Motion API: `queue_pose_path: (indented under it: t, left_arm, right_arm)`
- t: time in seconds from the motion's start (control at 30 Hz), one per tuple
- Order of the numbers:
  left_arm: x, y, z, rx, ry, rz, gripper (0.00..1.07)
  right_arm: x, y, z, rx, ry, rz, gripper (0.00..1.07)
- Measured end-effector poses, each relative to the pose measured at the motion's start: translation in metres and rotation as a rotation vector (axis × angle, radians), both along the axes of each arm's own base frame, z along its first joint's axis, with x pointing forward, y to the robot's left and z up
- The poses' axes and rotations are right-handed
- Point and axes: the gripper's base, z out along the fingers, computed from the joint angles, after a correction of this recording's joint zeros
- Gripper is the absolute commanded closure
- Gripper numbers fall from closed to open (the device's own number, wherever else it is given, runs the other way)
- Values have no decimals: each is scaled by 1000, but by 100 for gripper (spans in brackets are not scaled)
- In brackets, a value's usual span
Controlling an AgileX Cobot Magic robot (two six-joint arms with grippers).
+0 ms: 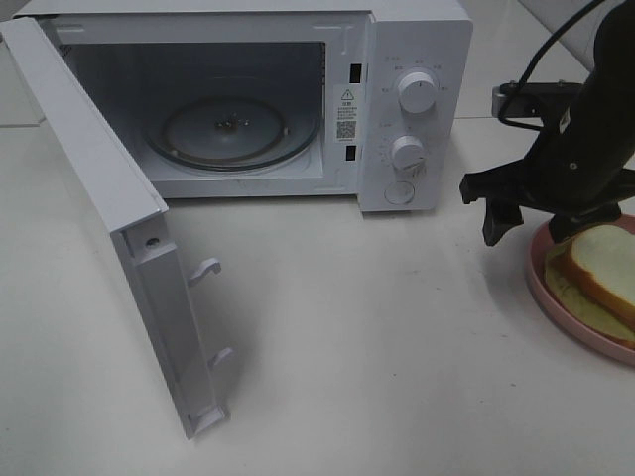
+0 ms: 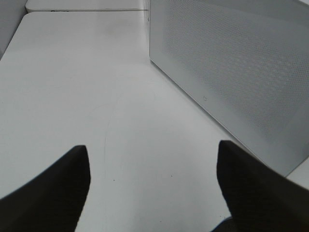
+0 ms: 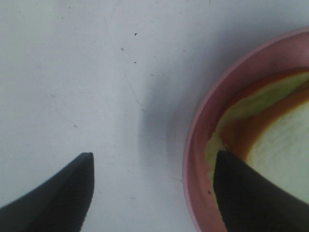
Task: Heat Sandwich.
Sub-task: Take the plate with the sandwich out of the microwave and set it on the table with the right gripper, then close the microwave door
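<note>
The sandwich (image 1: 600,263), white bread with a tan crust, lies on a round pink plate (image 1: 541,283) at the right edge of the table. My right gripper (image 1: 524,230) hangs just over the plate's left rim. In the right wrist view it (image 3: 152,164) is open, one finger over bare table and the other over the plate (image 3: 193,159) beside the sandwich (image 3: 285,140), gripping nothing. My left gripper (image 2: 152,159) is open and empty over the table beside the microwave's open door. It does not show in the exterior high view.
The white microwave (image 1: 417,59) stands at the back with its door (image 1: 99,188) swung wide toward the front left. Its glass turntable (image 1: 230,129) is bare. Two knobs (image 1: 417,91) sit on its right panel.
</note>
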Motion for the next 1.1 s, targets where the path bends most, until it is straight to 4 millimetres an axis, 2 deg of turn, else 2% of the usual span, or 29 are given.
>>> queue_pose_path:
  t: [0.07, 0.17, 0.23, 0.3, 0.4, 0.57, 0.63, 0.67, 0.7, 0.73, 0.77, 0.8, 0.83, 0.87, 0.93, 0.97, 1.03, 1.1]
  left_arm:
    - [0, 0, 0, 0, 0, 0, 37]
    - [0, 0, 0, 0, 0, 0, 37]
    - [0, 0, 0, 0, 0, 0, 37]
    - [0, 0, 0, 0, 0, 0, 37]
    - [0, 0, 0, 0, 0, 0, 37]
    - [0, 0, 0, 0, 0, 0, 37]
    - [0, 0, 0, 0, 0, 0, 37]
    - [0, 0, 0, 0, 0, 0, 37]
    - [0, 0, 0, 0, 0, 0, 37]
    - [0, 0, 0, 0, 0, 0, 37]
    - [0, 0, 0, 0, 0, 0, 37]
    - [0, 0, 0, 0, 0, 0, 37]
    - [0, 0, 0, 0, 0, 0, 37]
    - [0, 0, 0, 0, 0, 0, 37]
    - [0, 0, 0, 0, 0, 0, 37]
    - [0, 0, 0, 0, 0, 0, 37]
    - [0, 0, 0, 0, 0, 0, 37]
    - [0, 0, 0, 0, 0, 0, 37]
  right_arm:
    - [6, -7, 18, -16, 45, 22, 38]
    - [10, -15, 30, -14, 72, 22, 38]
    - [13, -33, 45, 2, 124, 6, 38]
    - [13, -38, 48, 14, 142, -1, 38]
    - [6, -62, 56, 56, 247, -17, 38]
    - [-6, -76, 59, 70, 284, -36, 39]
    - [-15, -78, 59, 72, 291, -43, 39]
    - [-29, -77, 62, 74, 291, -44, 40]
    - [-29, -77, 62, 74, 291, -44, 40]
    - [-37, -76, 64, 76, 292, -46, 40]
    - [-47, -75, 65, 79, 292, -46, 40]
    - [-66, -74, 67, 80, 292, -47, 40]
    - [-75, -73, 69, 80, 284, -48, 40]
    - [-75, -73, 69, 80, 284, -48, 40]
    - [-96, -72, 74, 80, 248, -49, 40]
    - [-114, -70, 80, 83, 193, -50, 40]
    - [-122, -70, 80, 86, 176, -50, 40]
    - [-145, -67, 85, 89, 107, -50, 40]
